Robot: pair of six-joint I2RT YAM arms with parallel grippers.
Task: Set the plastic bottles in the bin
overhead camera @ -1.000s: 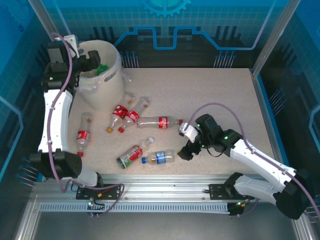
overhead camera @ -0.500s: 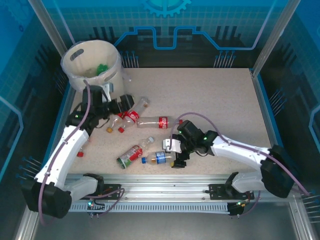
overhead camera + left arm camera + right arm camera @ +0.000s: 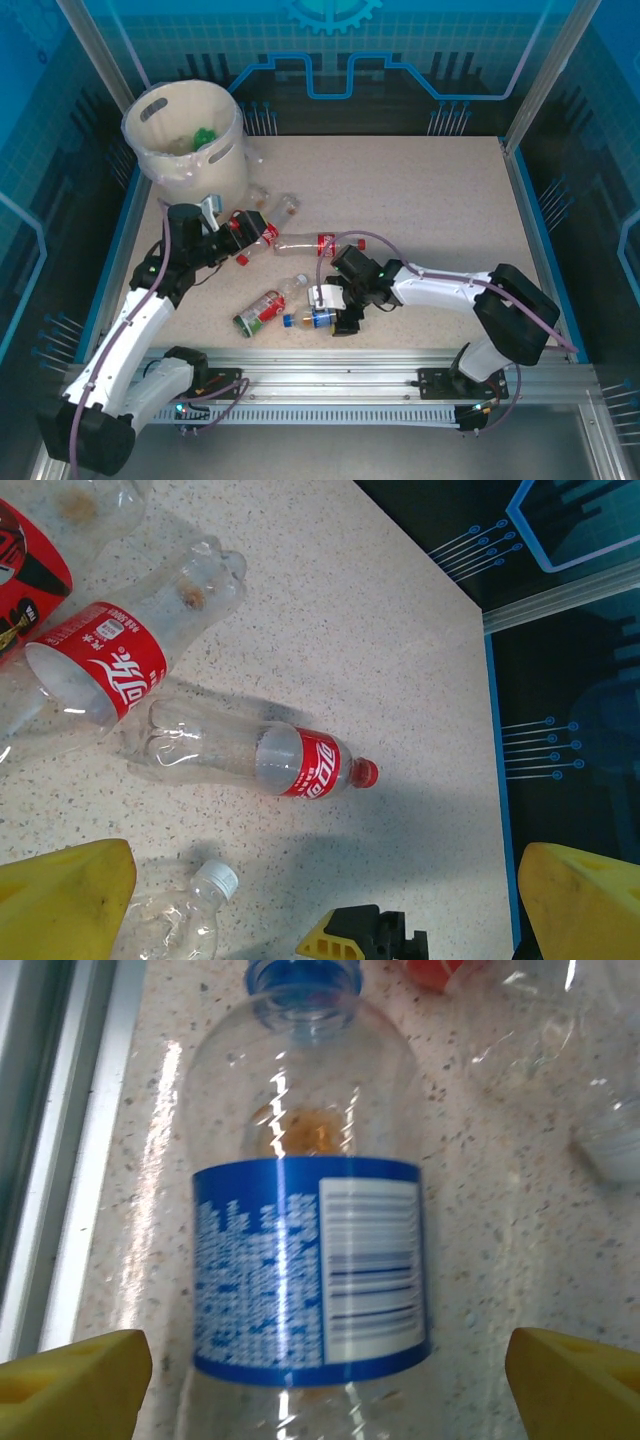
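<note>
The bin stands at the far left with a green bottle inside. Several plastic bottles lie on the table in front of it. My left gripper hangs open over the red-labelled ones; its wrist view has a red-capped cola bottle, a larger red-labelled bottle and a white-capped bottle below the open gripper. My right gripper straddles the blue-labelled bottle near the front edge. That bottle lies between the yellow fingers with a gap on each side, the gripper open.
A red-and-green-labelled bottle lies just left of the blue one. Two clear bottles lie next to the bin's base. The table's front rail runs close in front of the right gripper. The right half of the table is bare.
My left arm came down from above the bin to the red-labelled bottles. My right gripper came down and to the left and now straddles the blue-labelled bottle, jaws narrowing slightly.
</note>
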